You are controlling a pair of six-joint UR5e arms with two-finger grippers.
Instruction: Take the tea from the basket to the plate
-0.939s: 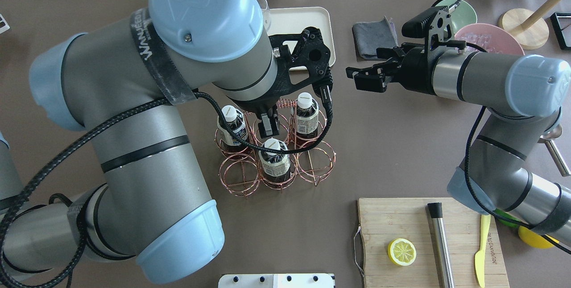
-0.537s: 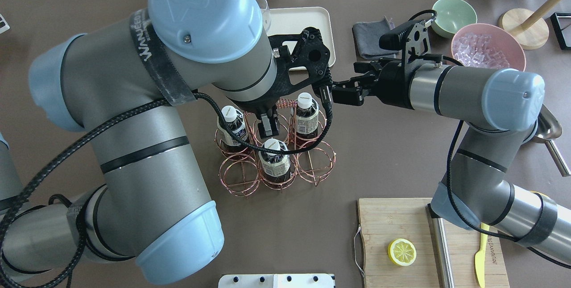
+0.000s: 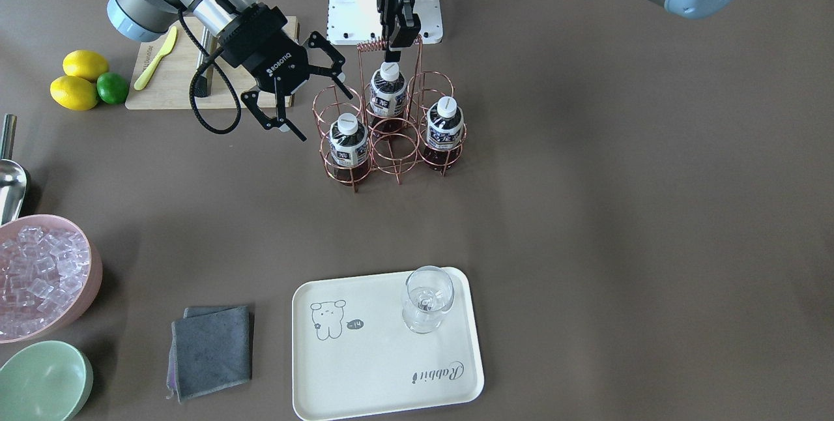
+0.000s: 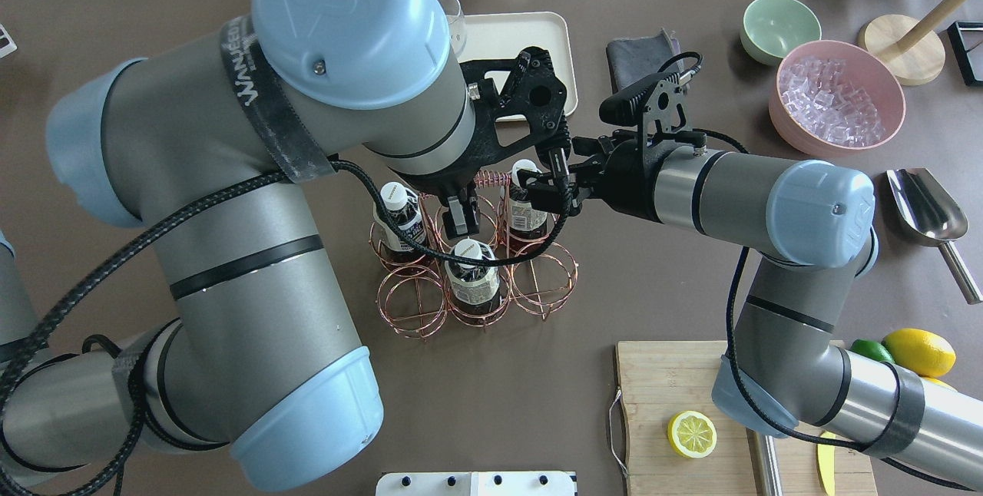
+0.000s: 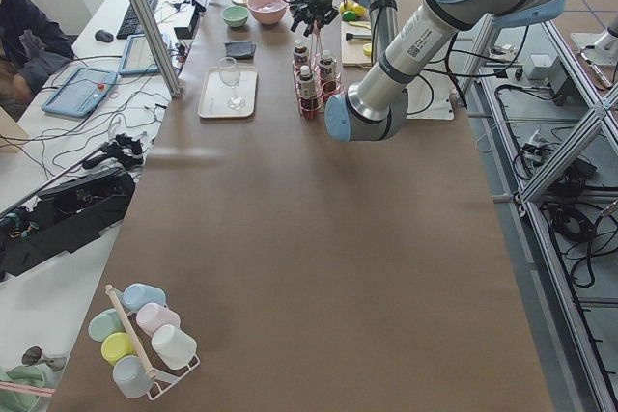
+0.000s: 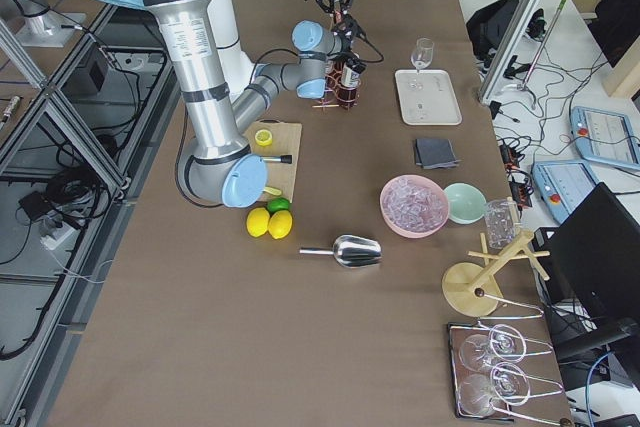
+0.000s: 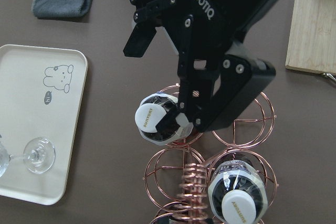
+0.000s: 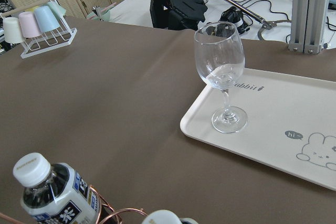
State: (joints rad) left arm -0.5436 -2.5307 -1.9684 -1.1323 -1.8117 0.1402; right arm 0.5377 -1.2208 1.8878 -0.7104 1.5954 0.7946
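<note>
- Three small plastic bottles of dark tea [image 3: 389, 92] stand in the rose-gold wire basket [image 3: 397, 159]; the cream rectangular rabbit-printed plate [image 3: 378, 369] holds only a wine glass [image 3: 427, 300].
- Reaching step: the right gripper [image 3: 316, 108], jaws spread and wrist tilted, hovers beside the end bottle [image 3: 349, 141]. Next it should straddle the bottle, then close.
- The left gripper [image 3: 394, 49] pinches the basket's handle.

**What else lies on the bench [image 3: 619, 180]**

A wine glass [image 3: 427, 299] stands upright and empty. A folded grey cloth [image 3: 210, 350] lies near it. A pink bowl [image 4: 837, 152] is full of ice cubes [image 4: 833, 93], with a green bowl [image 4: 780, 26] just beside it and a metal scoop [image 4: 925, 208] near. On the wooden cutting board [image 4: 660, 381] lie a lemon half [image 4: 692, 434] and a yellow knife [image 3: 155, 66]. Two lemons [image 3: 85, 64] and a lime [image 3: 113, 88] touch each other beside the board.
</note>
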